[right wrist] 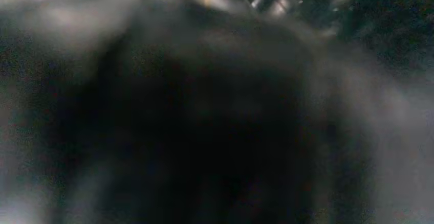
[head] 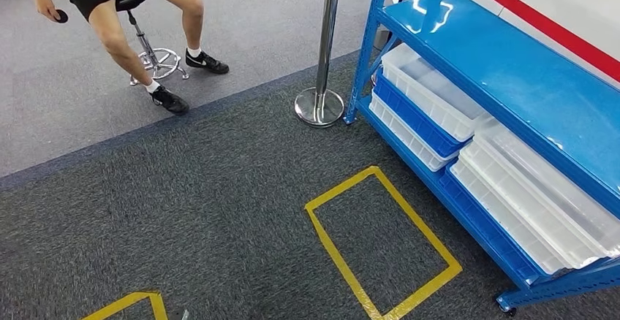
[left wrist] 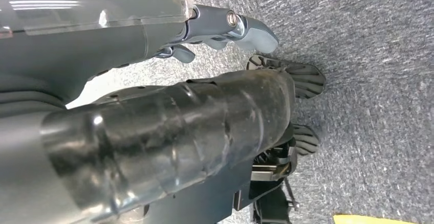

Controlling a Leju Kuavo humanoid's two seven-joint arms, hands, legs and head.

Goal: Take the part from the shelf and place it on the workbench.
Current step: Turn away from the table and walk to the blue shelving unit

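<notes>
Shelf [head: 512, 79] blue w/ clear & blue bins [head: 428, 104], left robot hand [left wrist: 225, 29] empty, spread, right robot hand [right wrist: 204, 121] unclear

Head view bright, evenly lit, sharp; white glare streaks on blue shelf [head: 512, 79] top, soft shadows under person [head: 124, 13]. Left wrist view sharp on carpet [left wrist: 378, 106], highlights on glossy dark cover. Right wrist view dim, heavily blurred, nothing in focus.

Left hand [left wrist: 225, 29]: I see a thick grey thumb with a round silver screw at its base.
Cover behind that thumb: glossy grey, partly translucent.
Right wrist view: too blurred for me to read.
</notes>
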